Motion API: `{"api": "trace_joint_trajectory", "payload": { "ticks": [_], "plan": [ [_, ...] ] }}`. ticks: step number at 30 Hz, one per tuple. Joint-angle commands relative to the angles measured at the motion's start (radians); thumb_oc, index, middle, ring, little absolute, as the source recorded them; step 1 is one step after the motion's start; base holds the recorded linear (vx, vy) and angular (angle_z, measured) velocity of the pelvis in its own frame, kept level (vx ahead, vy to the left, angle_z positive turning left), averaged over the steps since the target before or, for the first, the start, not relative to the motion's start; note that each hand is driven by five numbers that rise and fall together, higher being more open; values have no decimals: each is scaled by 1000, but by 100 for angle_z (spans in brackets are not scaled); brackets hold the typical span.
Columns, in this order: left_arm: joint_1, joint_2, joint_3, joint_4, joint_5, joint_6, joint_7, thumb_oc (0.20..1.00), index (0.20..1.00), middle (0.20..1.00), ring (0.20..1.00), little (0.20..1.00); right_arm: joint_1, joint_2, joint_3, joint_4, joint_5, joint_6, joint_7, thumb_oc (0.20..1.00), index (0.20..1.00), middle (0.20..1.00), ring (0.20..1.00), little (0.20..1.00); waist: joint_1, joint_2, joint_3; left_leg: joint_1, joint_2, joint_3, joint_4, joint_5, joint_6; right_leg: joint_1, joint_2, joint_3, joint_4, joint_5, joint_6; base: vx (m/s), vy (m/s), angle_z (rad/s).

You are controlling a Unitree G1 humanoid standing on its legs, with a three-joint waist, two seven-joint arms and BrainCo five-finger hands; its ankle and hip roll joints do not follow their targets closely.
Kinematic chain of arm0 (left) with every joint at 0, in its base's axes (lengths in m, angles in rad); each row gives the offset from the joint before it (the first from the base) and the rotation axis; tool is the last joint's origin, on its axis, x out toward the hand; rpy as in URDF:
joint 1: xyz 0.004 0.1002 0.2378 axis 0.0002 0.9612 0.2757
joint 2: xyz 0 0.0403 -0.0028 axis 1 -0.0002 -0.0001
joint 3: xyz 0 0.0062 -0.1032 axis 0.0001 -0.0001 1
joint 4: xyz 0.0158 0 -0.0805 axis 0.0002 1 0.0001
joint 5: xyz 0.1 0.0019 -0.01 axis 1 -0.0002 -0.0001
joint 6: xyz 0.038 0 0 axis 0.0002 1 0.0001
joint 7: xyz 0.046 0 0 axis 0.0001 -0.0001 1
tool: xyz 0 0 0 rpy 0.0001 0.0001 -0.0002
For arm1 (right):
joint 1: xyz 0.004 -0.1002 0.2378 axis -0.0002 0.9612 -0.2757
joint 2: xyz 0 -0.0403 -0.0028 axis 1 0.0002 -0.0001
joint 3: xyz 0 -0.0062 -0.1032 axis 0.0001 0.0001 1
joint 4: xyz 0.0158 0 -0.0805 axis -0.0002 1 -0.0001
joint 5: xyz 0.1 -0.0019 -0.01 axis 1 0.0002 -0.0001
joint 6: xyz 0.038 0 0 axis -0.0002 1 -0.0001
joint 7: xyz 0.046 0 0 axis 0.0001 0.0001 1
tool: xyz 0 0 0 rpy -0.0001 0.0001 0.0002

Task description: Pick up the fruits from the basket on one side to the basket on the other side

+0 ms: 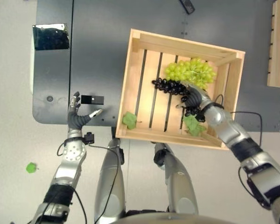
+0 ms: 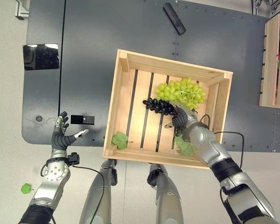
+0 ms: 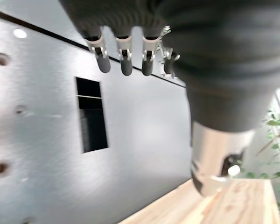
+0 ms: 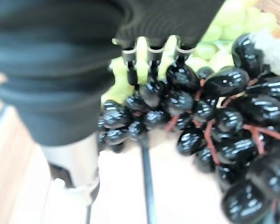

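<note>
Left hand near, idle over dark table, fingers straight, holding nothing. Right hand inside wooden crate, fingers reaching into black grape bunch; closure not discernible. Green grape bunch just beyond, touching black. Second crate at far right. Judgement: both bunches untransferred.

Right robot hand fingertips apparently buried in black grapes, grip unclear

Lab-like test floor: bolted dark metal plate, pale floor.
</note>
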Motion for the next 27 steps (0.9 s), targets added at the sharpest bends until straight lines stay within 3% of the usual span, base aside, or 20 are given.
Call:
{"api": "trace_joint_trajectory", "payload": {
  "ticks": [1,22,27],
  "plan": [
    [23,14,4,-95,-24,-27,16,1000,1000,1000,1000,1000,-89,1,53,37,9,9,-52,1000,1000,1000,1000,1000,32,42,-19,2,14,-32,-50,29,-37,-20,-127,10,131,-25,198,0,0,0],
    [30,24,1,-159,-30,-32,44,1000,1000,1000,1000,1000,-243,-29,65,64,16,27,-106,1000,1000,1000,1000,1000,17,67,-19,-259,1,-42,125,-30,-14,-231,-154,59,204,-23,190,-3,9,0],
    [34,29,6,-161,-27,-29,54,1000,1000,1000,1000,1000,-254,-38,68,38,20,27,-98,1000,1000,1000,1000,1000,11,62,-19,-297,4,-39,163,-44,-10,-264,-158,68,218,-22,187,-16,14,-4]
  ]
}}
